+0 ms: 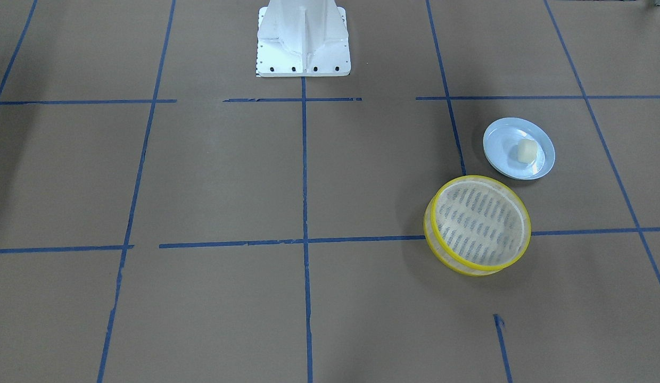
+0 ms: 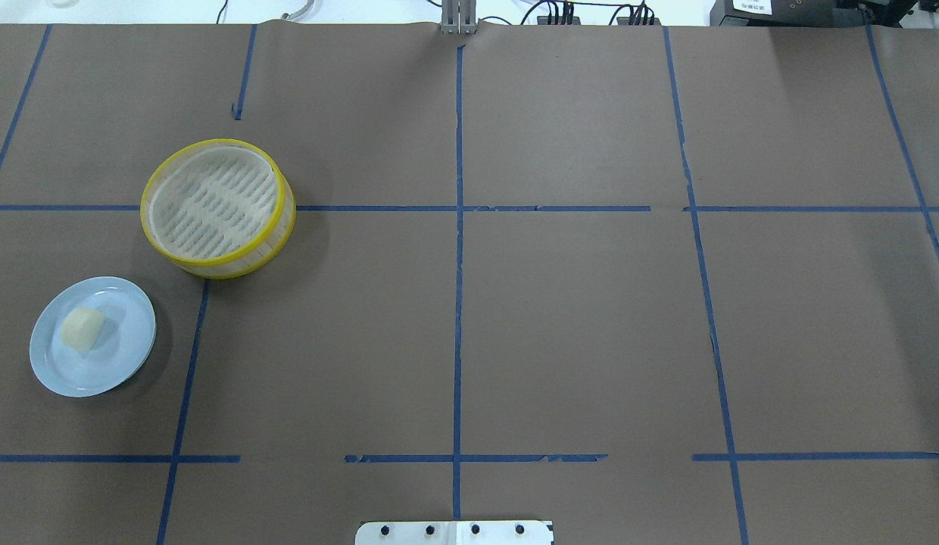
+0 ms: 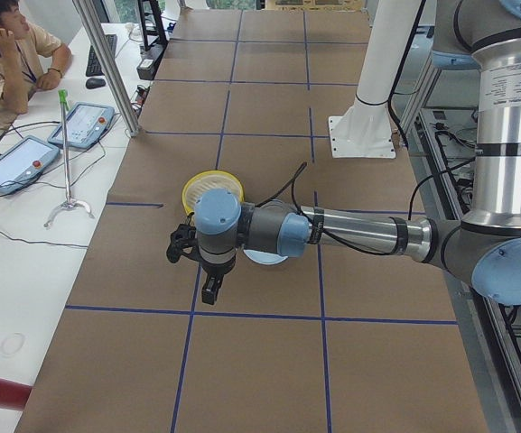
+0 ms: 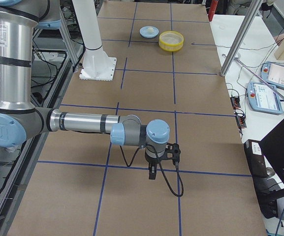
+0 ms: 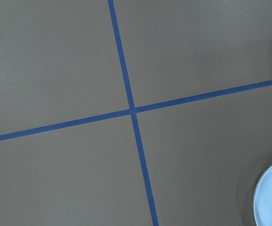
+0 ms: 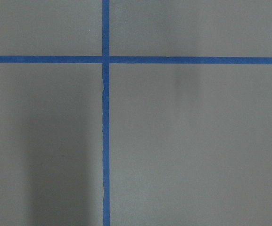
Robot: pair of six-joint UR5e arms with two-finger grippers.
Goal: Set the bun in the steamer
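Ok: left gripper [image 3: 211,290] hangs over bare table [image 2: 575,318], open or closed I cannot tell. Bun [image 2: 82,329] lies on the blue plate [image 2: 125,356], off to that gripper's side, not under it. Steamer [image 2: 212,200] sits just beyond the plate. Right gripper [image 4: 152,173] is well apart, its grip state equally unclear.

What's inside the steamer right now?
Nothing: the steamer shows only its bare slotted floor, with nothing covering it from overhead. The bun sits on the blue plate, apart from it.
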